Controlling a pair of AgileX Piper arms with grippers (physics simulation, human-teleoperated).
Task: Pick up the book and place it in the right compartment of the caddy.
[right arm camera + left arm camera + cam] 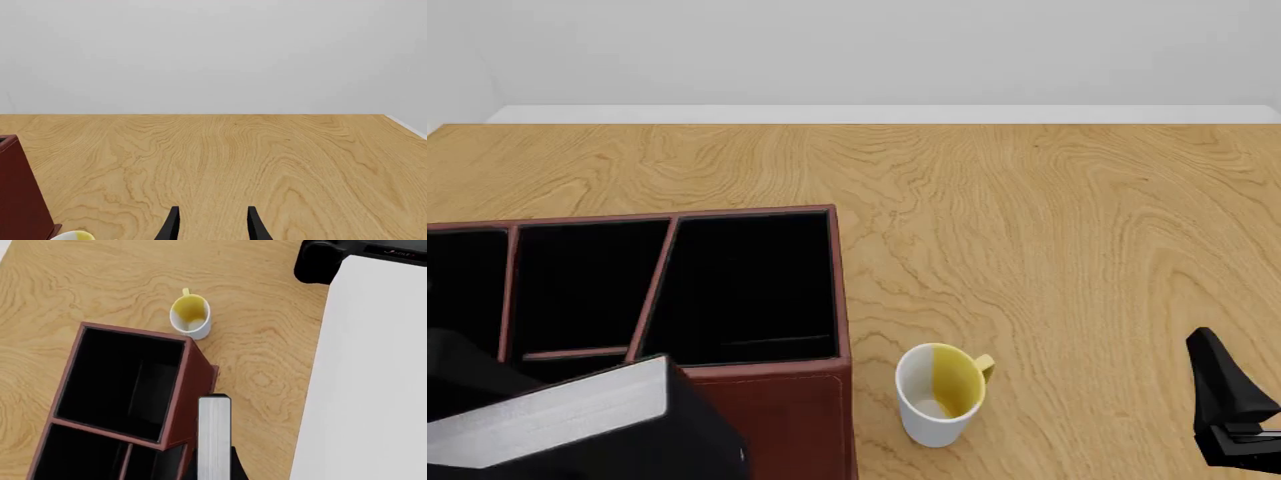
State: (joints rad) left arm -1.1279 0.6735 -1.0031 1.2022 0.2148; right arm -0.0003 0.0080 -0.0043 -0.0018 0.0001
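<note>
So, left wrist view first: the book (pixel 214 437) sits at bottom centre of the frame, page edge toward the camera, black covers on either side, and the left gripper (pixel 215 471) looks clamped on it, though only dark finger parts show at the very bottom edge. Its far end hangs just beside the caddy (pixel 193 385) wall, outside the rim rather than over a bay. The right compartment (pixel 120 377) fills the left half of that frame, black-lined and with nothing in it; the narrower split bays are at lower left. A mug (pixel 191 315) stands just past the caddy's corner, upper centre. Front view: book (pixel 554 412) is at lower left, tilted, raised in front of the caddy (pixel 777 415) near wall, with the dark bulk under and around it presumably the left arm. The right compartment (pixel 747 285) is left of centre, still holding nothing; mug (pixel 940 394) is just beside the caddy's corner, bottom centre. The right gripper (pixel 1225 400) is at the lower right edge, well apart from everything. Right wrist view: right gripper (pixel 211 225) has its fingers spread with bare table (pixel 220 160) between them, holding nothing; a sliver of caddy and mug rim shows at lower left. My read: pick is done, placement isn't. What's left is carrying the book over the large bay, lowering it in, and releasing.
</note>
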